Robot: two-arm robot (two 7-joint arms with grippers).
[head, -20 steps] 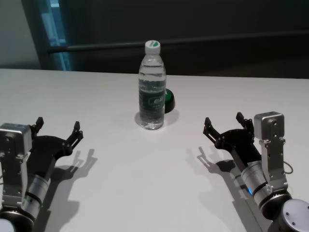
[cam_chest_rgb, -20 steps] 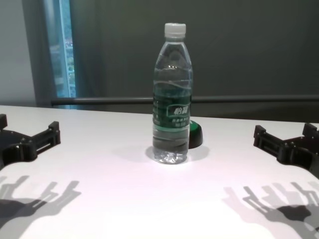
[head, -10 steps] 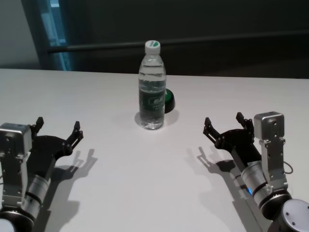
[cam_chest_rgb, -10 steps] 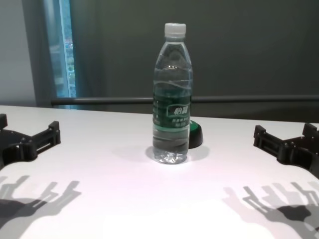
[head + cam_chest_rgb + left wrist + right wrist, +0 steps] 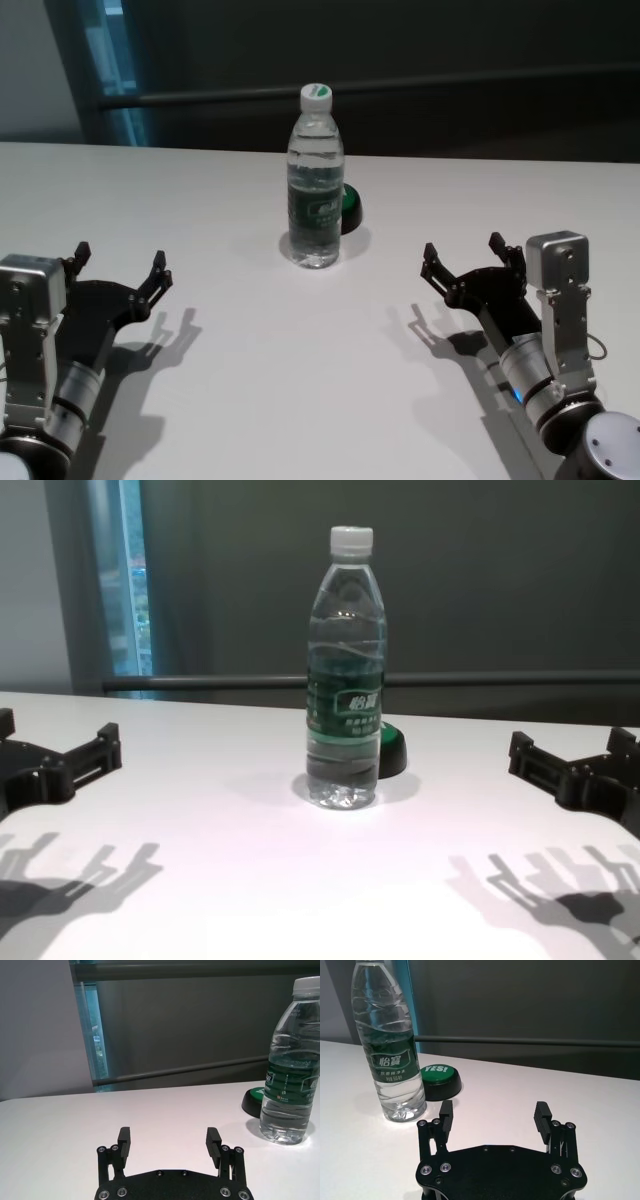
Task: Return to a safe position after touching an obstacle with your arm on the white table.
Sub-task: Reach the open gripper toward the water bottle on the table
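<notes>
Though half-hidden behind the bottle — green button; left tool, right tool spread, empty.

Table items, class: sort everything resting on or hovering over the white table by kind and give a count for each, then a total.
Water bottle: 1, upright, white cap on
Green button on black base: 1, just behind the bottle
Robot grippers: 2, left gripper and right gripper, both open, apart from the bottle
Total: 4, all over the white table

Green button half behind bottle
</notes>
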